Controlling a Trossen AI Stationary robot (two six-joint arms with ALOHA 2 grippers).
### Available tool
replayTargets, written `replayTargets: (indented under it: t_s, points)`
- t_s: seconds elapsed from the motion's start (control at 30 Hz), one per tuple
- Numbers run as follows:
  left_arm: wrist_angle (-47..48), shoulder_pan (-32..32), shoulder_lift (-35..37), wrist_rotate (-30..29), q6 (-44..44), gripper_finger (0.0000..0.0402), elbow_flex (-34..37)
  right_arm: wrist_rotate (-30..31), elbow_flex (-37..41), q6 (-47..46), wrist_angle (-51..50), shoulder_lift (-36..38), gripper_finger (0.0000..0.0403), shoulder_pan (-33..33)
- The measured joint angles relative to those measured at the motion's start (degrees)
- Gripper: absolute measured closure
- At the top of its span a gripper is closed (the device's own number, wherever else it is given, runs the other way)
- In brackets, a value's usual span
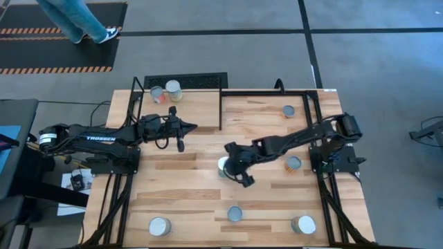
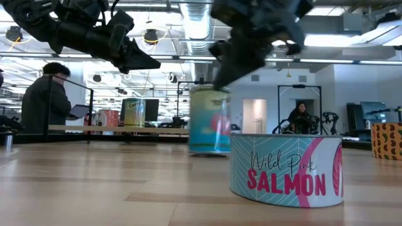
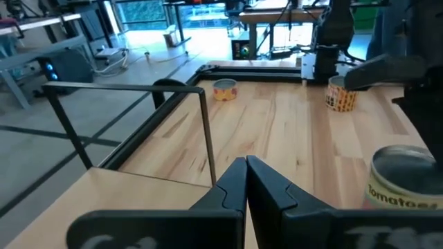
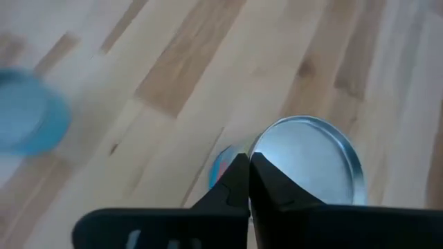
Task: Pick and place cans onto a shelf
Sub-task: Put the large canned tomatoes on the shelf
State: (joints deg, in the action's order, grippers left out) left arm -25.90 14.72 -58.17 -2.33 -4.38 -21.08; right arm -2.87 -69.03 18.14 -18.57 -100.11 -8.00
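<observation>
The shelf (image 1: 201, 111) is the pale board with black rods at the table's far left. Two cans (image 1: 157, 95) (image 1: 173, 88) stand on its far left corner. My left gripper (image 1: 188, 126) is shut and empty, held in the air over the shelf's near right part; it also shows in the left wrist view (image 3: 246, 176). My right gripper (image 1: 234, 168) is shut at the table's middle, right beside a silver-topped can (image 1: 223, 166) that stands upright on the table. In the right wrist view, the shut fingertips (image 4: 248, 166) stand at the rim of that can's top (image 4: 308, 162). My right gripper's shut fingers come slanting down from the table's right side to the rim of the upright can's top (image 4: 259, 155). I cannot tell whether they touch it. The can stands on the table (image 2: 209, 119).
Loose cans stand on the table at the far right (image 1: 288, 111), the right (image 1: 293, 164), the near middle (image 1: 235, 213), the near left (image 1: 159, 226) and the near right (image 1: 303, 225). A thin black rod (image 3: 208, 138) rises at the shelf's edge. A person (image 1: 76, 21) stands beyond the table.
</observation>
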Motion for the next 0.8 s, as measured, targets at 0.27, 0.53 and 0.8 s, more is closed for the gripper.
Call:
replayTargets:
  t_s: [0.27,0.53,0.8]
  points:
    - [-0.1,0.0,0.0,-0.5,0.7,0.0401,0.0,-0.1,-13.6,-1.7,-1.5,-10.1,0.0395,2.5]
    - [1.4,0.0,0.0,-2.2,0.5,0.0401,0.0,2.4,-26.7,-0.3,-5.1,-19.3,0.0397,6.0]
    - [2.7,0.0,0.1,-4.6,-0.3,0.0401,0.0,3.1,-31.8,0.3,-6.5,-23.7,0.0392,7.8]
